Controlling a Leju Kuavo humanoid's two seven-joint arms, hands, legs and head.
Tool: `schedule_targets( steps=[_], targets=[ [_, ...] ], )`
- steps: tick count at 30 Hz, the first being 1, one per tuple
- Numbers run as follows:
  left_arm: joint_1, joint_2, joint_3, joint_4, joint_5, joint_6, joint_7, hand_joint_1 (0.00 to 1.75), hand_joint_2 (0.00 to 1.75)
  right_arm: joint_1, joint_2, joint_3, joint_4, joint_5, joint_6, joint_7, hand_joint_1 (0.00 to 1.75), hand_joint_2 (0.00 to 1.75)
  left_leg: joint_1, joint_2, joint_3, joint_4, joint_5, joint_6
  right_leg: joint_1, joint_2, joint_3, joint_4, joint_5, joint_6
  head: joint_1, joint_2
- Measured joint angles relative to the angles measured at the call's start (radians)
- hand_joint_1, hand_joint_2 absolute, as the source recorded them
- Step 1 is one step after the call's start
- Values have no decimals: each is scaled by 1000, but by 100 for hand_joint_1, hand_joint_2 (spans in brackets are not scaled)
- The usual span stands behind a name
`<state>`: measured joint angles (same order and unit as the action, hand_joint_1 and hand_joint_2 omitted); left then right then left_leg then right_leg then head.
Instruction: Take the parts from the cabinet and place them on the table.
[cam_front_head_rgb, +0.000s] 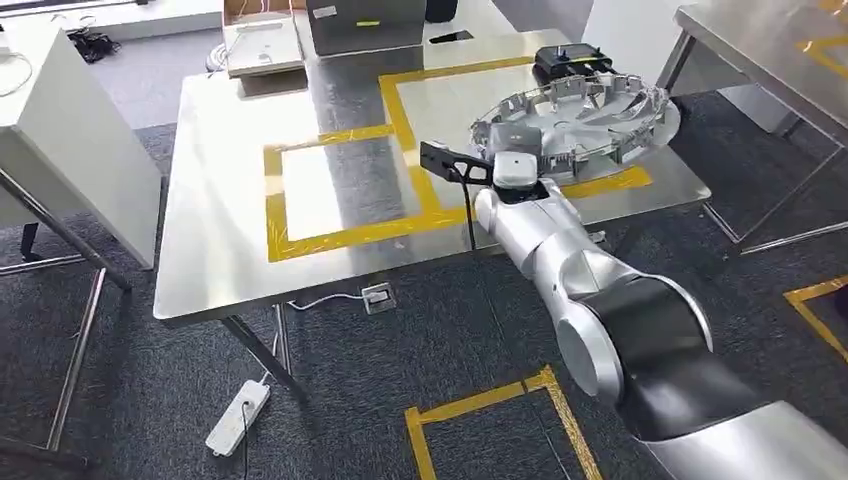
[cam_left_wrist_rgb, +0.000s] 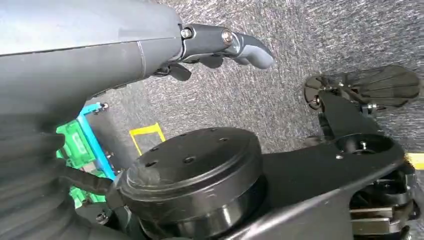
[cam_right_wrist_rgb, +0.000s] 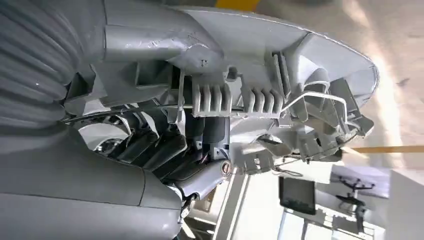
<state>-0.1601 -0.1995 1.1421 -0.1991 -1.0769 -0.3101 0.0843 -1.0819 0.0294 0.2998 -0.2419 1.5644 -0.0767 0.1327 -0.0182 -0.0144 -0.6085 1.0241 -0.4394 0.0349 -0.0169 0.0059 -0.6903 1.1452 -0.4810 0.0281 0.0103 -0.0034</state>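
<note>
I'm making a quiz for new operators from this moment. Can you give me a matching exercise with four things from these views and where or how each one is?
Things:
1. round silver part
2. right hand
3. white power strip
4. left hand

Places or states:
A. lying on the carpet beside a leg of the table
B. over the table's right end, above a yellow tape rectangle
C. hanging over the grey carpet, holding nothing
D. gripping the part at its near rim

Pairs: 1-B, 2-D, 3-A, 4-C
</note>
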Motion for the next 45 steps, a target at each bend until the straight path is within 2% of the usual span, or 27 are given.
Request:
schedule_targets(
  steps=[1, 3, 4, 7, 8, 11, 12, 13, 14, 16, 17, 18, 22, 23, 24, 26, 27, 28, 29, 31, 32, 33, 34, 35, 37, 43, 45],
  targets=[
    [0, -1, 0, 0, 0, 0, 0, 0, 175, 0, -1, 0, 0, 0, 0, -17, 166, 175, 0, 0, 3, 5, -11, -4, -1, -2, 22, -79, 63, -1, 0, 0],
    [-4, -1, 0, 0, 0, 0, 0, 0, 175, -2, -4, 2, 0, 2, -2, -70, 166, 175, -3, -3, 4, 12, -22, -15, 7, -2, 26, -99, 30, -20, -1, 0],
    [-4, -1, 0, 0, 0, 0, 0, 0, 175, -1, -4, 3, 0, 2, -2, -94, 166, 175, -2, -2, 7, 11, -27, -23, 9, 1, 31, -99, 53, -27, -2, 0],
    [-4, -2, 0, 0, 0, 0, 3, 0, 175, -3, -6, 9, 0, 0, -2, -167, 166, 175, -4, -1, 6, 33, -38, -38, 0, 2, 54, -107, 42, -44, -2, 0],
    [-6, -2, 0, 0, 0, 0, 3, 0, 175, -4, -6, 11, 0, -1, -2, -167, 166, 175, -2, 3, -13, 73, -47, -44, -1, 2, 62, -107, 38, -50, -7, 0],
    [-8, -2, 0, 0, 0, 0, 6, 0, 175, -5, -5, 17, 0, 0, -5, -166, 166, 175, 11, 7, -144, 280, -113, -60, -1, 2, 83, -107, 17, -52, -7, 0],
    [-6, -2, 0, 0, 0, 0, 7, 0, 175, -3, -5, 18, 0, 0, -4, -166, 166, 175, 12, 8, -173, 305, -117, -61, -1, 2, 92, -107, 10, -52, -7, 0],
    [-5, -2, 0, 0, 0, 0, 8, 0, 175, -1, -4, 19, 0, 0, -4, -166, 166, 175, 13, 8, -179, 288, -102, -61, -1, 3, 102, -107, 2, -52, -7, 0],
    [-4, -2, 0, 1, 0, 0, 9, 0, 175, 0, -3, 21, 0, -1, -4, -166, 166, 175, 13, 8, -170, 240, -67, -58, -1, 3, 114, -107, -7, -50, -7, 0],
    [-5, -2, 0, 1, 3, 0, 10, 0, 175, 0, 1, 32, 0, -1, -3, -151, 166, 175, 13, 9, -119, 73, 58, -49, -2, 4, 136, -107, -24, -46, -7, 0],
    [-3, -2, 1, 1, 3, 0, 10, 0, 175, 0, 1, 33, 0, -1, -3, -147, 166, 175, 10, 10, -110, 6, 112, -42, -2, 4, 139, -109, -30, -43, -7, 0],
    [-5, -2, 2, 1, 4, 0, 10, 0, 175, -1, 3, 36, 0, 1, -2, -140, 166, 175, 3, 11, -99, -6, 73, -37, 1, 7, 137, -112, -32, -37, -10, 0],
    [-2, -3, 3, 1, 12, 0, 13, 0, 175, 4, 8, 37, 0, 0, 0, -130, 166, 175, 10, 9, -74, -23, 74, -21, -1, 6, 149, -122, -53, -11, -10, 0],
    [-2, -4, 3, 1, 13, 0, 13, 0, 175, 4, 8, 37, 0, -1, 0, -130, 166, 175, 8, 8, -67, -28, 70, -15, 0, 3, 134, -90, -69, -11, -9, 0],
    [-3, -5, 3, 1, 15, 0, 13, 0, 175, 4, 11, 39, 0, -1, 0, -130, 166, 175, 8, 8, -65, -27, 66, -9, 0, 3, 98, -23, -100, -13, -8, 0],
    [-5, -6, 4, 1, 16, 0, 13, 0, 175, 10, 10, 53, 0, 1, 0, -158, 166, 175, 7, 8, -61, -24, 55, -1, 5, 4, 2, 136, -153, -14, -8, 0],
    [-3, -6, 4, 1, 16, 0, 11, 0, 175, 16, 10, 56, 1, 1, 0, -180, 166, 175, 7, 7, -57, -21, 49, 0, 6, 4, -38, 190, -157, -13, -8, 0],
    [-1, -6, 5, 1, 16, 0, 11, 0, 175, 20, 10, 61, 1, 1, 2, -204, 166, 175, 7, 6, -52, -17, 43, -1, 6, 3, -53, 192, -134, -12, -8, 0],
    [0, -6, 5, 1, 16, 0, 10, 0, 175, 24, 10, 69, 1, 0, 3, -224, 166, 175, 8, 4, -45, -12, 34, -3, 3, 3, -44, 148, -87, -8, -8, 0],
    [1, -10, 6, 2, 16, 0, 3, 0, 175, 23, 10, 84, 1, -1, 5, -263, 166, 175, 11, 2, -36, 6, 16, -9, -2, 0, 11, -14, 22, -2, -8, 0],
    [0, -10, 8, 1, 16, 0, -3, 0, 175, 23, 10, 90, 1, -1, 5, -292, 166, 175, 10, 2, -38, 16, 5, -16, -3, -2, 31, -71, 38, 1, -8, 0],
    [-2, -10, 10, 1, 13, 0, -8, 0, 175, 18, 10, 99, 1, 0, 6, -323, 166, 175, 5, -1, -45, 31, 0, -23, 0, 2, 42, -92, 27, -3, -8, 0],
    [-3, -10, 10, 1, 11, 0, -15, 0, 175, 18, 10, 108, 1, 1, 7, -359, 166, 175, 5, -1, -45, 29, -1, -22, -1, 2, 42, -91, 30, -9, -9, 0],
    [-2, -10, 10, 1, 10, 0, -18, 0, 175, 18, 10, 113, 1, 1, 8, -395, 166, 175, 3, -2, -44, 26, -1, -12, 0, 2, 44, -91, 29, -10, -9, 0],
    [0, -10, 10, 1, 7, 0, -23, 0, 175, 16, 7, 120, 1, 0, 13, -470, 166, 175, 2, 0, -38, 21, 0, -11, 2, 5, 45, -92, 28, -12, -9, 0],
    [0, -10, 10, 1, 0, 0, -47, 0, 175, 18, 7, 138, 1, -1, 21, -526, 166, 175, 2, 1, -33, 12, 1, -17, 3, 7, 46, -92, 25, -19, -9, 0],
    [0, -10, 10, 1, -2, 0, -50, 0, 175, 18, 7, 139, 1, -1, 24, -533, 166, 175, 3, 1, -32, 10, 1, -28, 3, 6, 46, -91, 24, -21, -9, 0]
  ],
)
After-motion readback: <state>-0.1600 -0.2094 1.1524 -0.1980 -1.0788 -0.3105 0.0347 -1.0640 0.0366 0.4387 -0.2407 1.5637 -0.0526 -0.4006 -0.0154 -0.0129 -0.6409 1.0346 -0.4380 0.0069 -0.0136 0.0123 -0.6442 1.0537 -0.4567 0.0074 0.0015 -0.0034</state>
